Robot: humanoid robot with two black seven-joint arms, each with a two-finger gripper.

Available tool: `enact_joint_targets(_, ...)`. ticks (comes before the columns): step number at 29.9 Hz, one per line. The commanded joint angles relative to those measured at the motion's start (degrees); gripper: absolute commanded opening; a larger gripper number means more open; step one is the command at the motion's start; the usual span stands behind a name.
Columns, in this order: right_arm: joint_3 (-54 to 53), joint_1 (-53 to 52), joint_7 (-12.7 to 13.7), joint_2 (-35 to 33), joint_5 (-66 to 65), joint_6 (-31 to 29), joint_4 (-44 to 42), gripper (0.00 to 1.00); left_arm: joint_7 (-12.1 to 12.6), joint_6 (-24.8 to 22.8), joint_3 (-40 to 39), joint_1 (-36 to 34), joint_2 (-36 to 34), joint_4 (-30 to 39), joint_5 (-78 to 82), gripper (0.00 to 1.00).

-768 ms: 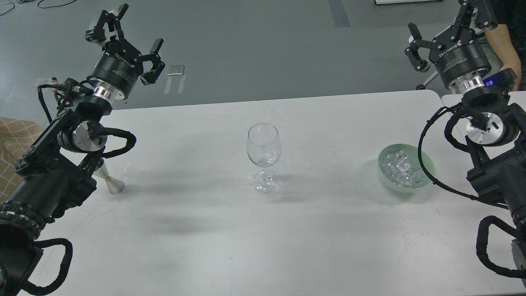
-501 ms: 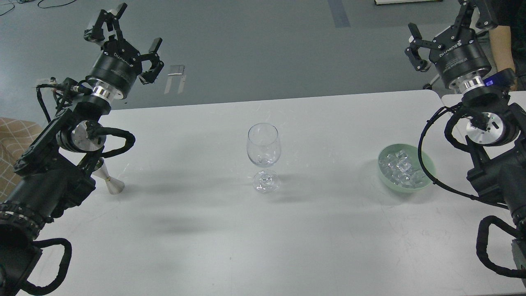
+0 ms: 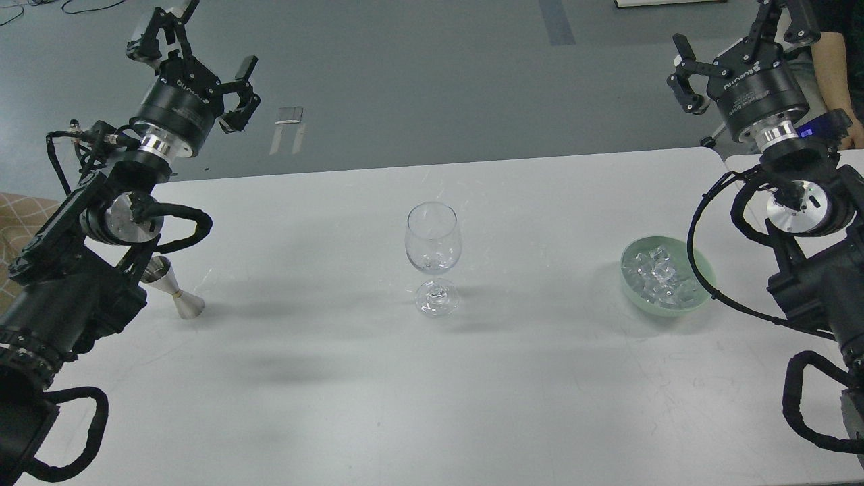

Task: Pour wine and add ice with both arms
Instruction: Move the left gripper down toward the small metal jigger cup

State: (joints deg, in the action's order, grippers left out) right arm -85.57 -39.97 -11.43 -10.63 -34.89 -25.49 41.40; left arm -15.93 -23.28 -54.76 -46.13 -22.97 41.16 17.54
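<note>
My green bowl near the right edge holds ice; the wine glass looks empty. Left gripper and right gripper spread open, the right partly cropped.

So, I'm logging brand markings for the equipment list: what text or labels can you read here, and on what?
"ROBOTIQ", white, seen upside down and only partly legible, on the body of the right gripper.
White lettering on the body of the left gripper: too blurred to read.
Nothing else carries readable text.
</note>
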Motion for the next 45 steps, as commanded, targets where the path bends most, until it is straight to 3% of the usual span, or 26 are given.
enact_joint_targets(1,0.8,0.2,0.4,0.0,0.0,0.8,0.1,1.0,-0.2,-0.5,0.0,0.5,-0.3,0.1,0.3,0.98)
enact_joint_targets(11,4.7,-0.9,0.5,-3.9,0.0,1.3,0.0,1.0,-0.2,-0.2,-0.1,0.6,-0.2,-0.4,-0.2,0.98)
enact_joint_targets(45,5.2,0.2,0.5,-3.0,0.0,1.2,0.5,1.0,-0.9,-0.8,-0.7,1.0,1.4,0.6,-0.5,0.99)
